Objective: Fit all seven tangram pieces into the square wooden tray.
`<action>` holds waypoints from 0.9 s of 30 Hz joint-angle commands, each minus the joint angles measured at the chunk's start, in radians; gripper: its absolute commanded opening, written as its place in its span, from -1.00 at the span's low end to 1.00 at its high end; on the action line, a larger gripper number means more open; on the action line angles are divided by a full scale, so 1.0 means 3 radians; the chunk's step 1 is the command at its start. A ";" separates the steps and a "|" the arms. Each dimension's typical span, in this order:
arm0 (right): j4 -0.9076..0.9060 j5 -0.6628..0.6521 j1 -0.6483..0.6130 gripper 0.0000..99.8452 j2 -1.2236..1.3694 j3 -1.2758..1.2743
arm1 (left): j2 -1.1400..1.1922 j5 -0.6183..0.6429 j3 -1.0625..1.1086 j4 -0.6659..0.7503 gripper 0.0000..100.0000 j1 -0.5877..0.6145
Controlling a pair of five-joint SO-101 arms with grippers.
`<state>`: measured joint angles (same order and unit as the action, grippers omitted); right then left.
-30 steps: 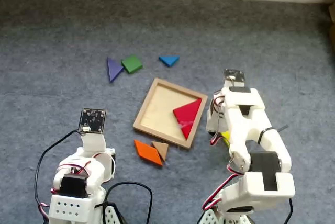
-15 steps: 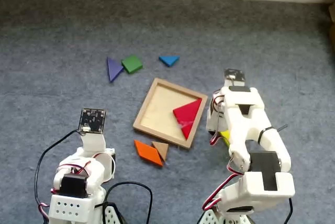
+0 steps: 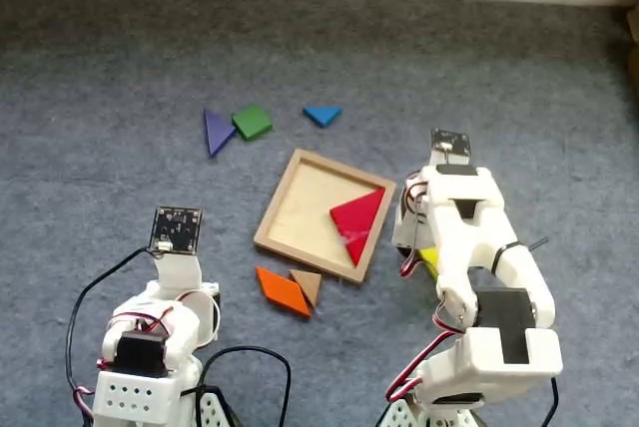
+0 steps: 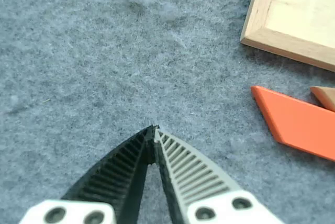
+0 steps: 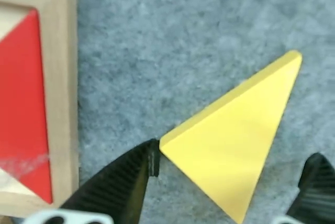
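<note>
Left gripper (image 4: pixel 153 136) is pinched closed over the carpet (image 3: pixel 120 68). Purple triangle (image 3: pixel 216 131), green square (image 3: pixel 252 122) and blue triangle (image 3: pixel 322 115) lie beyond the wooden tray (image 3: pixel 274 203) — red triangle (image 3: pixel 357 217) inside, orange parallelogram (image 3: pixel 283 289) and tan triangle (image 3: pixel 308 285) beside it. Right gripper (image 5: pixel 233 162) is spread wide around the yellow triangle (image 5: pixel 235 135).

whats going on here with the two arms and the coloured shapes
The right arm's tool is open around the yellow wooden triangle on the grey carpet beside the square wooden tray. Only the red triangle lies in the tray. The left arm's tool is shut over carpet near the orange parallelogram.
</note>
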<state>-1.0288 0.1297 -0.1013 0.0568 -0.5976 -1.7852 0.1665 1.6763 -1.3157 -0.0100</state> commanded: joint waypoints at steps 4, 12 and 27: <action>0.0115 0.0036 0.0028 -0.21 -0.0166 0.0228 | -0.0090 -0.0010 0.0064 -0.0020 -0.99 0.0038; 0.0115 0.0036 0.0151 -0.21 -0.0156 0.0315 | -0.0090 -0.0010 0.0064 -0.0020 -0.99 0.0038; -0.0023 0.0010 -0.0100 -0.21 -0.0166 0.0294 | -0.0090 -0.0010 0.0064 -0.0020 -0.99 0.0038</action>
<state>-1.0104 0.1297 -0.0997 0.0568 -0.5577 -1.7852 0.1665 1.6763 -1.3157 -0.0100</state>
